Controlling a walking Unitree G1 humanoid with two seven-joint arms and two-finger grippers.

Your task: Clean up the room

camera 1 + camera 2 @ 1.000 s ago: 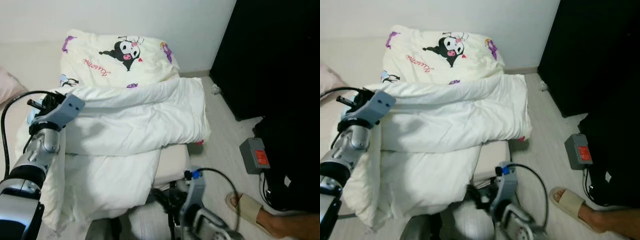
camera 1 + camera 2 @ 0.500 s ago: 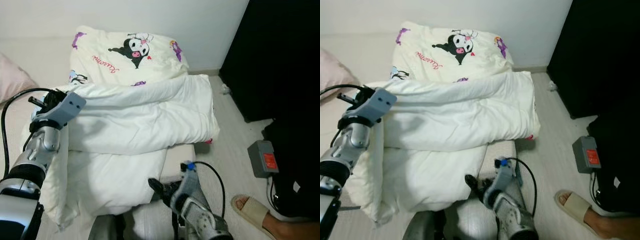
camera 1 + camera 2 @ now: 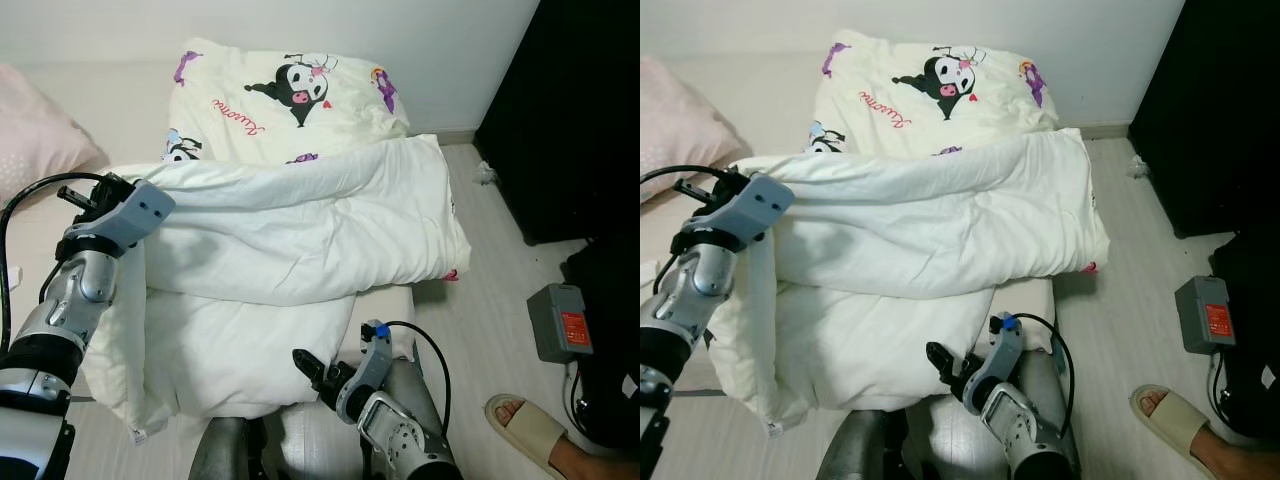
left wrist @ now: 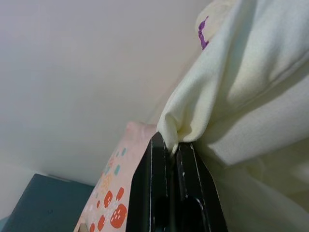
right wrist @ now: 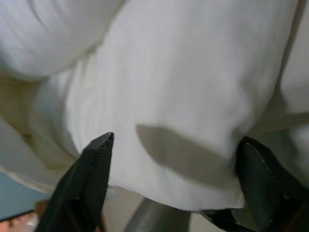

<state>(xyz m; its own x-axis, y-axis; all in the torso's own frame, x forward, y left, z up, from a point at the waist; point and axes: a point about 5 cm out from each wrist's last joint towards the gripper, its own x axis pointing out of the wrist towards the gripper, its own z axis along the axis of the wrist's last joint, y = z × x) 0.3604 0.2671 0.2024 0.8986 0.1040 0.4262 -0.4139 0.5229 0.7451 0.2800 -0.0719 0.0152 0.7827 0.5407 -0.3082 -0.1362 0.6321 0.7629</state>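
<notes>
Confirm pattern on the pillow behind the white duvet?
Cream pillow with black-and-white cartoon character print, purple accents; clearest in left eye view.

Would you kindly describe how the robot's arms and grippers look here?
Both arms are silver metal with ribbed joints and looping black cables. The left gripper has long black fingers under a grey-blue block with small holes. The right gripper has textured black fingers; a blue connector sits at its wrist.
</notes>
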